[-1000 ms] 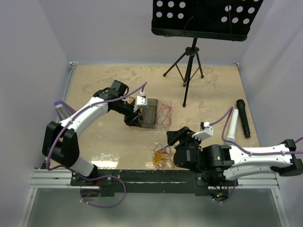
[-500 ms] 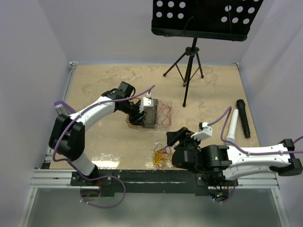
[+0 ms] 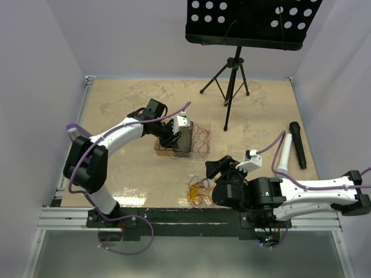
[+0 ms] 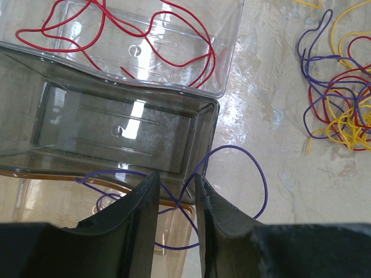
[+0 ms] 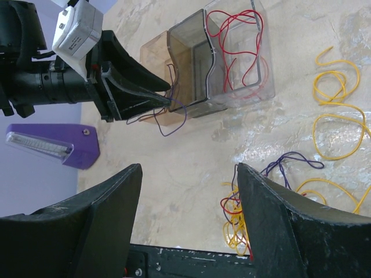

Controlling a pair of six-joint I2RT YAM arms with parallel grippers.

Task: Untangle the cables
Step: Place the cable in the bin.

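Top external view: the beige, mottled tabletop [image 3: 127,174] carries three thin-walled rectangular plastic bins set against one another: clear bin [image 4: 226,63], smoke-grey bin [image 4: 116,124], amber bin [image 4: 35,197]. The right gripper [image 5: 190,171], jaws wide and holding nothing, hangs over the tangled bundle of yellow, red and purple wires [image 3: 197,191]. The left gripper [image 4: 177,179] stands at the amber bin's edge with its jaws narrow. A looped purple wire [image 4: 255,168] crosses the gap between them. A thin red wire [image 4: 210,52] curls inside the clear bin.

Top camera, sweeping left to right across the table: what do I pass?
purple block → plastic bins → stand tripod → white microphone → black microphone
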